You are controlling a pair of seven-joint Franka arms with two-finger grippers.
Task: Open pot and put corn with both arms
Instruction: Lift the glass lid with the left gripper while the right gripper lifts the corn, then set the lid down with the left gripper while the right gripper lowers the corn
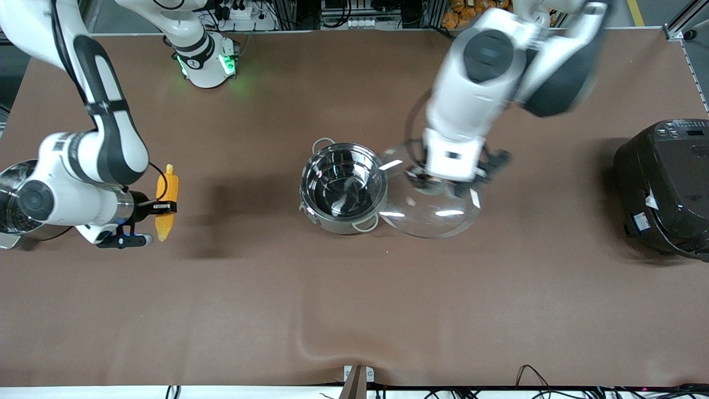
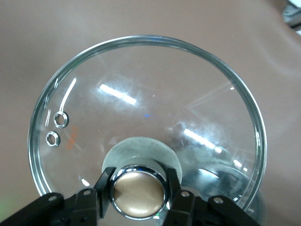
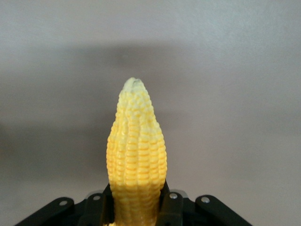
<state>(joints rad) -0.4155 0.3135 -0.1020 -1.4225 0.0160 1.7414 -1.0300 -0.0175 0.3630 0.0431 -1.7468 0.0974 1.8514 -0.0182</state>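
Pot point(image 1: 343, 188) open, empty, standing mid-surface; glass lid point(image 1: 437, 213) off, just beside it toward the left arm's end, edge overlapping the pot rim in the front view. Left gripper point(image 2: 139, 193) over that lid, jaws clamped on the copper knob point(image 2: 139, 194); lid hangs well above the surface point(image 1: 354, 310). Corn point(image 1: 166, 202) held up off the surface near the right arm's end, well apart from the pot, right gripper point(image 3: 137, 207) jaws clamped around its middle, pale tip pointing away from the wrist. Steamer pot point(image 1: 14, 202) partly hidden under the right arm; black rice cooker point(image 1: 664, 185) at the left arm's end. Judged progress: opening done, corn picked; left to do: carry corn over the pot, drop it in. Roughly halfway.
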